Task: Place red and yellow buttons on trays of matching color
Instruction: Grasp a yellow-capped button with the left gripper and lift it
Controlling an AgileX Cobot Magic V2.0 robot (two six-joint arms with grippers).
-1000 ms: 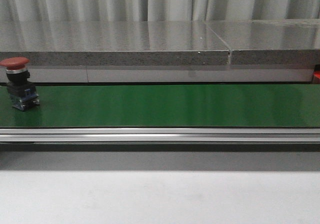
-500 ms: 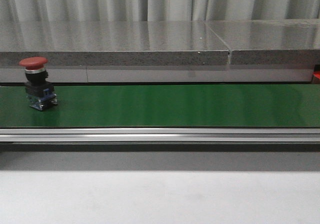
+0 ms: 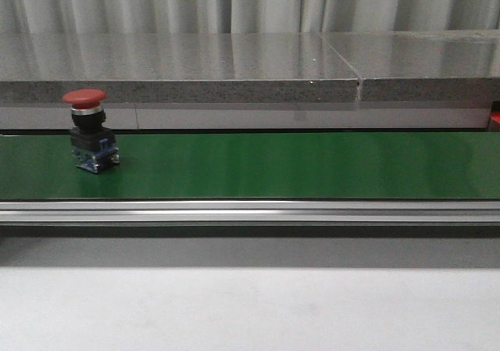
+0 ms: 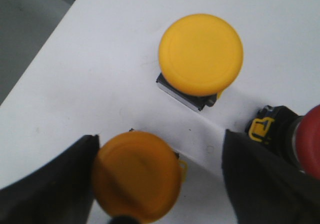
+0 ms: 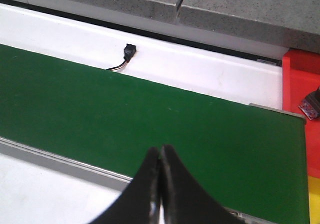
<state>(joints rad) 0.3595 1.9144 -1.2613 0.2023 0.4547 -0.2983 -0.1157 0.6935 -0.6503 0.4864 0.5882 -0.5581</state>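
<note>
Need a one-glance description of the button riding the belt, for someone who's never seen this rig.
Find the long green conveyor belt running across the front view, below the grey stone ledge. Near its left end stands the red mushroom-head pushbutton, upright on a black body with a blue base. It is the only object on the belt; the yellow buttons sit on a white surface under the left claw.

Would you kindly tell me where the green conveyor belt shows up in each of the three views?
Front view: green conveyor belt crosses the whole frame at mid-height, red button standing on its left part.
Left wrist view: not in it.
Right wrist view: belt runs diagonally beyond the shut right pincer.
Shared landmark: grey stone ledge behind the belt.
</note>
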